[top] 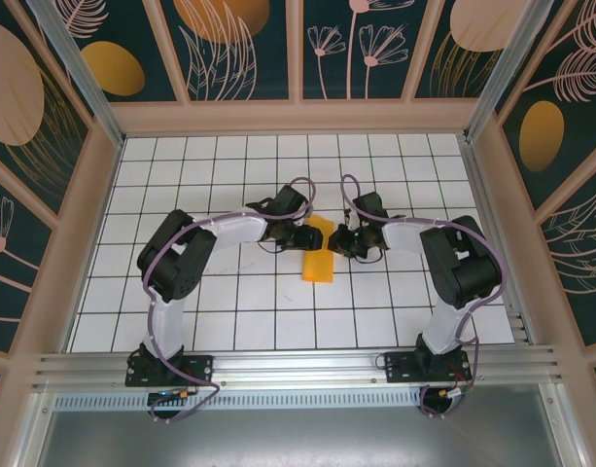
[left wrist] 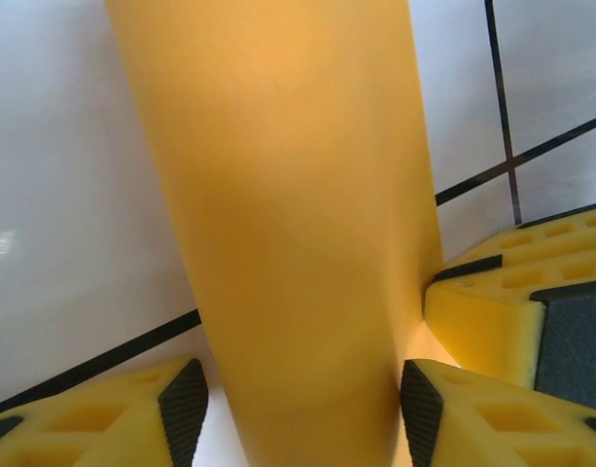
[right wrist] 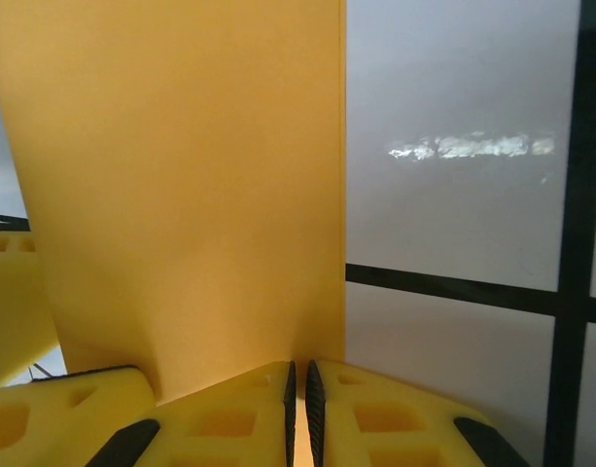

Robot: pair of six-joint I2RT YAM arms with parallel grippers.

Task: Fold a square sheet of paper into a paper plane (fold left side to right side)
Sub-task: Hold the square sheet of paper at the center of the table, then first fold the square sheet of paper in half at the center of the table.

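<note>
The folded orange paper (top: 320, 255) sits in the middle of the bench (top: 229, 292), between both arms. The left gripper (left wrist: 302, 413) has its jaws apart around the paper, not squeezing. The right gripper (right wrist: 298, 389) has its jaws clenched on the paper's edge. Up close, the paper's ends are cut off.

**Robotics laboratory test cell, seen from above.** A white tabletop ruled with a black square grid (top: 229, 321) forms the floor of a boxed enclosure. Two white-and-black jointed robot arms, left (top: 171, 263) and right (top: 458, 263), are bolted to a silver slotted aluminium rail (top: 298, 368) along the near edge. Purple cables (top: 145, 302) run along their links. A pale peach-coloured frame (top: 298, 117) borders the tabletop and holds dark teal wall panels painted with leaf outlines and orange ovals (top: 244, 49) on three sides. A grey brushed-metal sheet (top: 298, 438) lies in front of the rail.
</note>
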